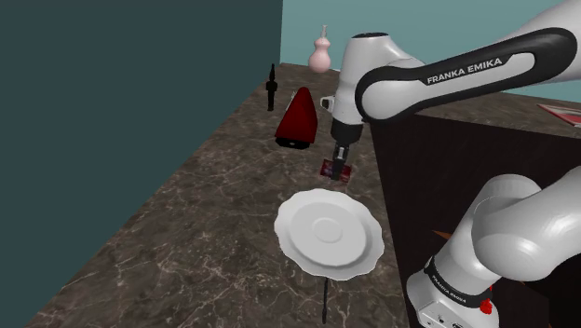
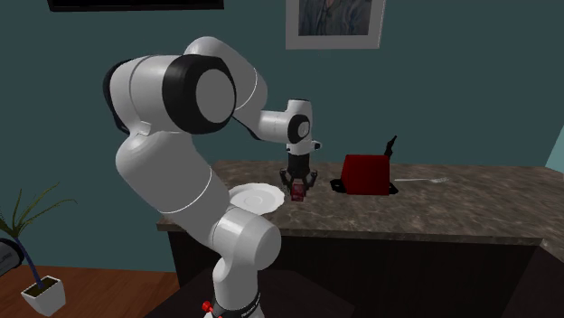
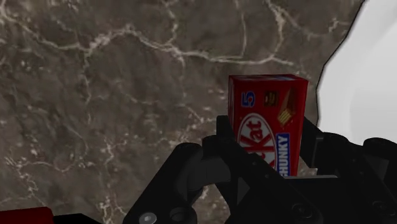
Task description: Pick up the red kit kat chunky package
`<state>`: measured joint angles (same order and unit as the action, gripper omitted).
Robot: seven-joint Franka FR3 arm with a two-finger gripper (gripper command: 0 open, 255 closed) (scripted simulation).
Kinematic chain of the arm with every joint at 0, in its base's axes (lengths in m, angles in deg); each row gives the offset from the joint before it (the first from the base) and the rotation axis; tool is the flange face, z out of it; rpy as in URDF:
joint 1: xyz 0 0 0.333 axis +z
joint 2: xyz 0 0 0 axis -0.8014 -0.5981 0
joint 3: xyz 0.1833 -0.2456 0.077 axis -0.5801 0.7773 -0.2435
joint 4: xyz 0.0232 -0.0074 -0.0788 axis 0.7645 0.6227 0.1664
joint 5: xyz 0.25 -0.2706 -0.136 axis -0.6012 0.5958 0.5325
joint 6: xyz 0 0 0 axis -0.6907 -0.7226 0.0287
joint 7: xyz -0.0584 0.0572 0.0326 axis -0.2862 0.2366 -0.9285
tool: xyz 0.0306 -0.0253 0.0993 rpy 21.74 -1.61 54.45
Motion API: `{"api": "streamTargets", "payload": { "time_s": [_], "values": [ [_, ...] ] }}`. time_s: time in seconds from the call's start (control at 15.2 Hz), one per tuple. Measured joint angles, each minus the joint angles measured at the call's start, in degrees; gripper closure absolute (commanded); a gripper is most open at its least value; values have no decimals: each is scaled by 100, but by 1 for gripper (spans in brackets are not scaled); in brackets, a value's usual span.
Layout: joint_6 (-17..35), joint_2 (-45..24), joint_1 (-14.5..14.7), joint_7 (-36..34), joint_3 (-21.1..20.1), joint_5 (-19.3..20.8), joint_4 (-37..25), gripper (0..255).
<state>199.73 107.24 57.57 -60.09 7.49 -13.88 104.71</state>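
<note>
Your gripper (image 3: 270,143) clamps one boxy red Kit Kat Chunky package (image 3: 267,102) | one scalloped white plate (image 1: 329,233) lower centre, shoulder view | one brown marbled worktop (image 1: 205,224).

Package (image 3: 267,121) red, white lettering — counter (image 1: 214,214) dark brown, pale veins; plate (image 1: 358,253) white.

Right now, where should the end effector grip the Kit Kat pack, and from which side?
Grip the pack across its long sides, from above: it lies flat on the counter, label up, and the end effector is shut on those sides.
</note>
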Motion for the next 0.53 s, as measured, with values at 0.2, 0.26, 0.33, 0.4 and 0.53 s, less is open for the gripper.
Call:
{"api": "streamTargets", "payload": {
  "time_s": [0.2,0.26,0.33,0.4,0.53],
  "values": [
    [-274,93,-1,5,6,2,-181,255],
    [-357,111,-1,6,7,2,-246,255],
    [-435,129,4,-3,1,-2,-304,255],
    [-517,177,2,4,8,0,-338,255],
    [-666,225,1,7,11,1,-440,255]
  ]
}}
